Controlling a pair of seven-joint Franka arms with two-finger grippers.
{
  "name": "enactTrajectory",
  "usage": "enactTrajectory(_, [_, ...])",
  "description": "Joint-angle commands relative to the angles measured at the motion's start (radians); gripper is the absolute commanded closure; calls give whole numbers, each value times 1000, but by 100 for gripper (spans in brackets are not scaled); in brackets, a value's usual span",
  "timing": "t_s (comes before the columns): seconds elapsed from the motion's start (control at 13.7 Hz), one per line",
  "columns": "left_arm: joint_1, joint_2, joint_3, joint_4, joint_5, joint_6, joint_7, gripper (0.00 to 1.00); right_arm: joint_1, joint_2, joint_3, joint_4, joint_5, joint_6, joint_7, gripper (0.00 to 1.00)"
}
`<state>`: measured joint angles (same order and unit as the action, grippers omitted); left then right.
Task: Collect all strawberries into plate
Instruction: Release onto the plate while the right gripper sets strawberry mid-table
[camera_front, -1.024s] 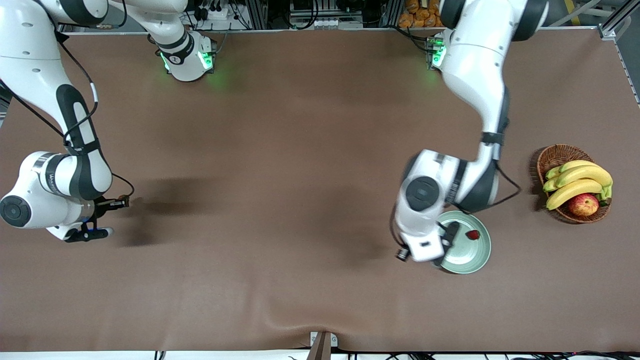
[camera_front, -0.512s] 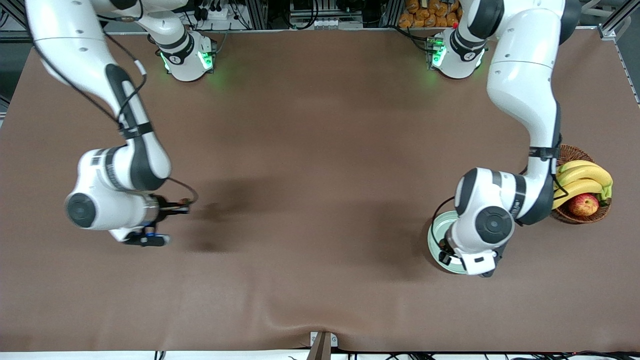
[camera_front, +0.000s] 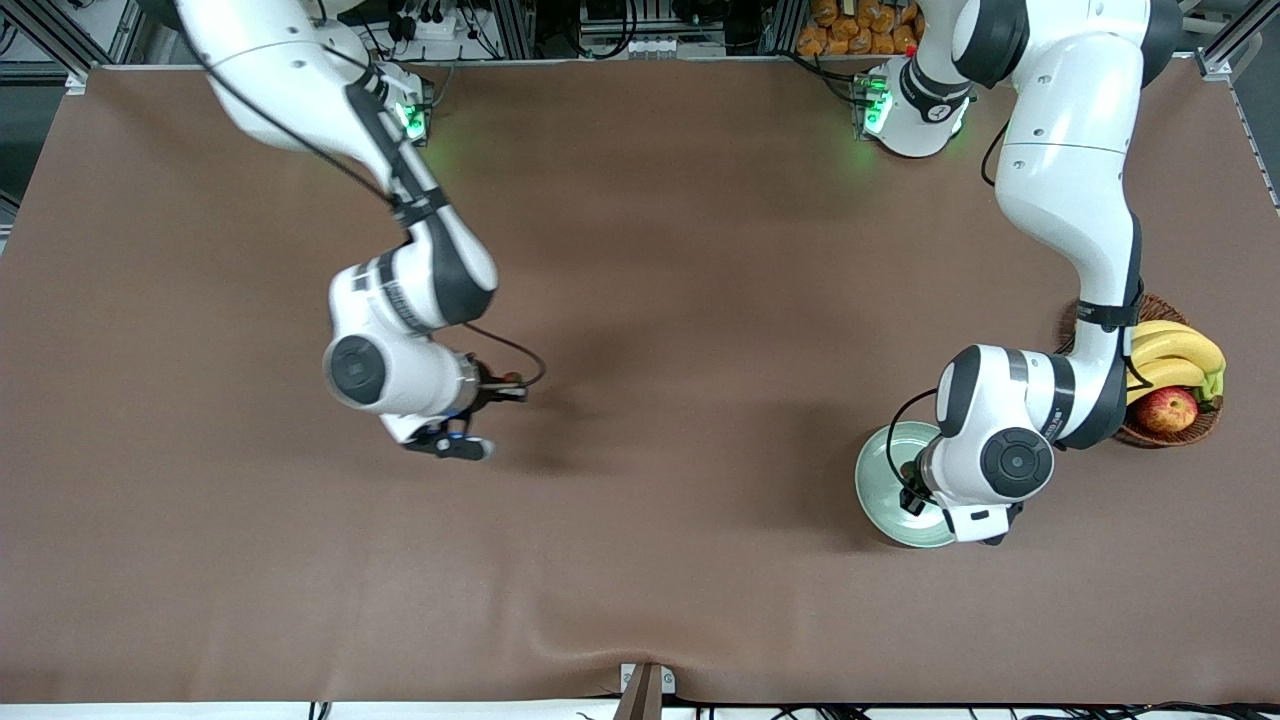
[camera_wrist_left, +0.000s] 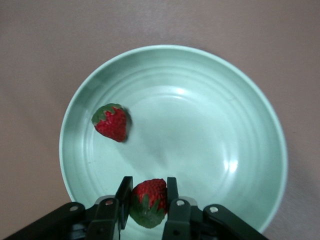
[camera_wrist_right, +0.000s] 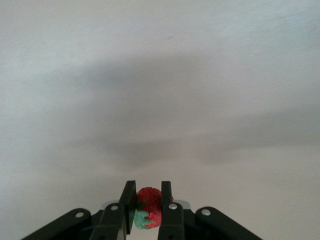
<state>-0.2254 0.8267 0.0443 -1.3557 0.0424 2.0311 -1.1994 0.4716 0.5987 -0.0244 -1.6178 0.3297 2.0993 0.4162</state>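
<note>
The mint-green plate (camera_front: 883, 468) lies near the basket at the left arm's end of the table. In the left wrist view the plate (camera_wrist_left: 215, 125) holds one loose strawberry (camera_wrist_left: 112, 122). My left gripper (camera_wrist_left: 149, 182) hangs over the plate's edge, shut on a second strawberry (camera_wrist_left: 150, 195). In the front view the left arm's wrist hides the loose berry, but part of that gripper and a bit of its berry show. My right gripper (camera_front: 505, 388) is over bare table near the middle, toward the right arm's end. It is shut on a third strawberry (camera_wrist_right: 151, 202), with its fingertips (camera_wrist_right: 131, 192) on either side of the berry.
A brown wicker basket (camera_front: 1100, 318) with bananas (camera_front: 1165, 352) and a red-yellow apple (camera_front: 1166, 408) stands beside the plate, under the left arm's forearm. A brown cloth covers the table (camera_front: 650, 260), with a ripple at its edge nearest the front camera.
My right arm has carried its strawberry from the right arm's end of the table toward the middle. My left arm has shifted over the plate toward the basket, now hiding the plate's strawberry in the front view.
</note>
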Motion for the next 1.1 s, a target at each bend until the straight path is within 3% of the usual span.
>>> enactTrajectory(0.0, [28, -24, -7, -37, -16, -8, 20, 91, 62, 58, -14, 6, 19, 53, 29, 90])
enactTrajectory(0.15, [28, -24, -7, -37, -16, -8, 20, 90, 103, 81, -14, 6, 20, 138, 61, 90])
enactTrajectory(0.22, [28, -24, -9, -37, -16, -8, 18, 84, 116, 93, -12, 4, 20, 174, 73, 90])
enactTrajectory(0.29, [29, -24, -9, -39, -18, -8, 18, 65, 119, 98, -12, 4, 20, 182, 79, 90])
enactTrajectory(0.37, [32, -26, -9, -37, -19, -8, 15, 16, 119, 98, -12, 4, 20, 182, 82, 90])
enactTrajectory(0.44, [34, -26, -7, -39, -21, -9, 12, 0, 119, 98, -12, 4, 19, 182, 82, 89])
enactTrajectory(0.88, [12, -76, -9, -33, -19, -15, 1, 0, 119, 113, -12, 4, 17, 186, 79, 82])
enactTrajectory(0.95, [-1, -80, -10, -33, -19, -15, 0, 0, 119, 113, -14, 4, 15, 186, 79, 74])
enactTrajectory(1.02, [-11, -84, -11, -33, -19, -15, -2, 0, 119, 113, -14, 4, 15, 186, 79, 54])
